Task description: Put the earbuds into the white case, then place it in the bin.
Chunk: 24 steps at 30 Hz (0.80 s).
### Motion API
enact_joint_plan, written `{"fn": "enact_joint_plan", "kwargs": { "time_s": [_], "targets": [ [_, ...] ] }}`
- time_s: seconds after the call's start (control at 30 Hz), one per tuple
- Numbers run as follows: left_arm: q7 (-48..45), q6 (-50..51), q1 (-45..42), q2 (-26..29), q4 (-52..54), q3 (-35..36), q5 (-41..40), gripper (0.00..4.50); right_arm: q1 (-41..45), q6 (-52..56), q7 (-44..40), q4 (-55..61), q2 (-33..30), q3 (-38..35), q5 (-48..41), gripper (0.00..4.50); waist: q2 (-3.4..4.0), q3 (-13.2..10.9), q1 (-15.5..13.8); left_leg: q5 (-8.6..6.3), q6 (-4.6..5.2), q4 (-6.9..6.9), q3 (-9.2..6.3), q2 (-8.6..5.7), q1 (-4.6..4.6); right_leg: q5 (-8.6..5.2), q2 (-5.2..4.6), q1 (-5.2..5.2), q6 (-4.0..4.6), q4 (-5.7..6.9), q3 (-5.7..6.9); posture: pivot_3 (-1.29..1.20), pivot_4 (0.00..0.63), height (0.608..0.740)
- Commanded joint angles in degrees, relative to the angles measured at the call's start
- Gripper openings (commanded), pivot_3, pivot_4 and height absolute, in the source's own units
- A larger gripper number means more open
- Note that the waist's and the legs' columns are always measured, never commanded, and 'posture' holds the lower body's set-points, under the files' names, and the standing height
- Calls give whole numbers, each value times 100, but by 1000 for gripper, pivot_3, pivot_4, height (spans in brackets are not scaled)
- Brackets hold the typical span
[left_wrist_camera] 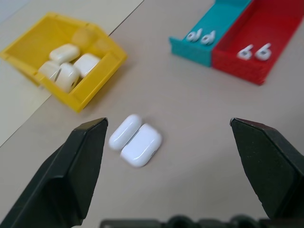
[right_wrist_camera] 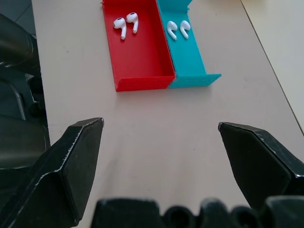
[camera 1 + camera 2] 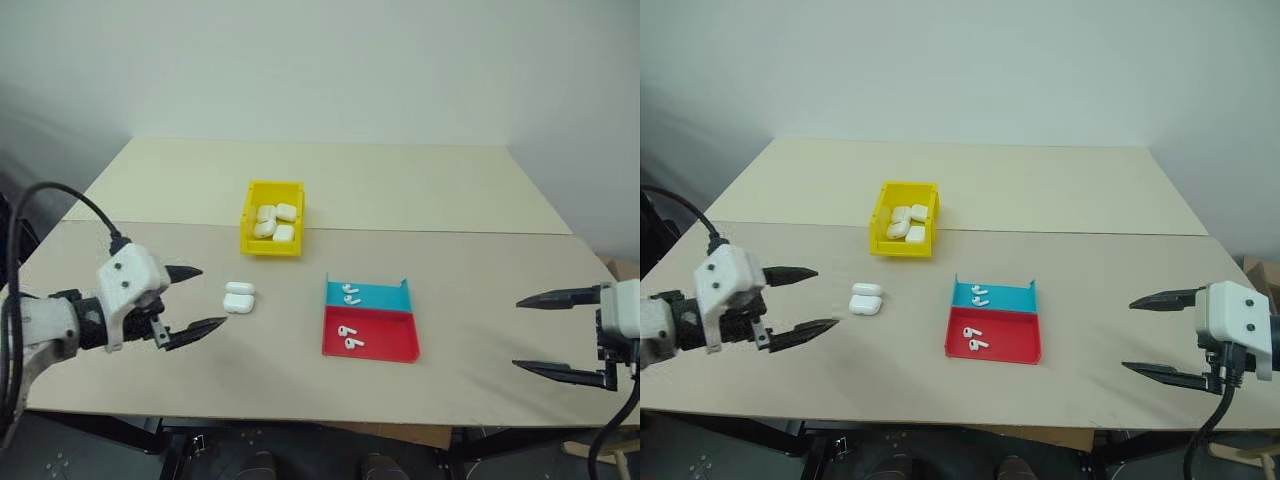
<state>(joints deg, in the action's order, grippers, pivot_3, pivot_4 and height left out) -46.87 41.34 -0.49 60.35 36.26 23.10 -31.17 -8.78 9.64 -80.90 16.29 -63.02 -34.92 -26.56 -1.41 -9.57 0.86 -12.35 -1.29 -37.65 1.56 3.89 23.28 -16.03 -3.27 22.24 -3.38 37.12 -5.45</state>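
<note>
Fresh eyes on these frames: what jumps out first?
The bright yellow bin near the middle of the table, already holding several white cases, and in front of it to the right the red and blue tray with a pair of earbuds in the red half and another in the blue. A lone white case lies open on the table between them, just ahead of the open left gripper; the right gripper hangs open at the table's right edge.

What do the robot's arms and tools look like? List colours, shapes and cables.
Each tool, left tool and right tool, has two black, tapering, pointed fingers on a white blocky housing. Behind the left housing sits a black ribbed wrist and a pale forearm. Black cables loop from both.
</note>
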Motion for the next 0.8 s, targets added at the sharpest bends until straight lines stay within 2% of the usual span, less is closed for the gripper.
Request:
{"fn": "enact_joint_plan", "kwargs": {
  "time_s": [0.03,0.13,0.23,0.3,0.4,0.53,0.8],
  "targets": [
    [759,1157,-631,306,387,-226,-30,4500,105,41,40,87,-117,-117,-55,4472,-2,-1,-10,0,0,0,0,-1,1,0,0,0,0,0,0,0,150,740],
    [1197,2698,-1659,500,247,-677,-333,4500,33,112,61,178,-73,-144,-37,4472,-6,-3,-23,0,0,0,-3,-1,0,1,0,-1,-1,1,2,0,150,740],
    [1482,4476,-3124,302,-115,-1307,-521,4500,-58,153,127,259,-24,-109,18,4472,-12,-6,-26,0,0,-1,-3,-4,1,-1,0,-2,-7,0,1,0,150,740],
    [1641,5050,-3858,216,-462,-1692,-763,4500,-120,163,197,314,-3,-68,64,4472,-14,-7,-14,0,0,-1,-7,-6,4,-1,1,0,-8,1,3,0,150,740],
    [2123,5115,-4482,296,-934,-2333,-1198,4500,-187,257,322,440,38,-63,36,4472,-15,-8,30,-2,3,0,-8,-8,5,-2,1,2,-9,0,-1,0,150,740],
    [3771,5115,-5259,-123,-1846,-2739,-2429,4500,-304,391,472,625,118,-88,25,4472,-22,-12,1,-4,5,-1,-16,-8,8,-1,3,3,-9,3,1,0,150,740],
    [7360,5053,-5649,-379,-3599,-3396,-6105,4500,-584,534,720,925,308,-89,36,4472,-23,-12,-9,-5,3,-2,-21,-10,11,0,-3,3,-9,7,1,0,150,740]
  ]
}}
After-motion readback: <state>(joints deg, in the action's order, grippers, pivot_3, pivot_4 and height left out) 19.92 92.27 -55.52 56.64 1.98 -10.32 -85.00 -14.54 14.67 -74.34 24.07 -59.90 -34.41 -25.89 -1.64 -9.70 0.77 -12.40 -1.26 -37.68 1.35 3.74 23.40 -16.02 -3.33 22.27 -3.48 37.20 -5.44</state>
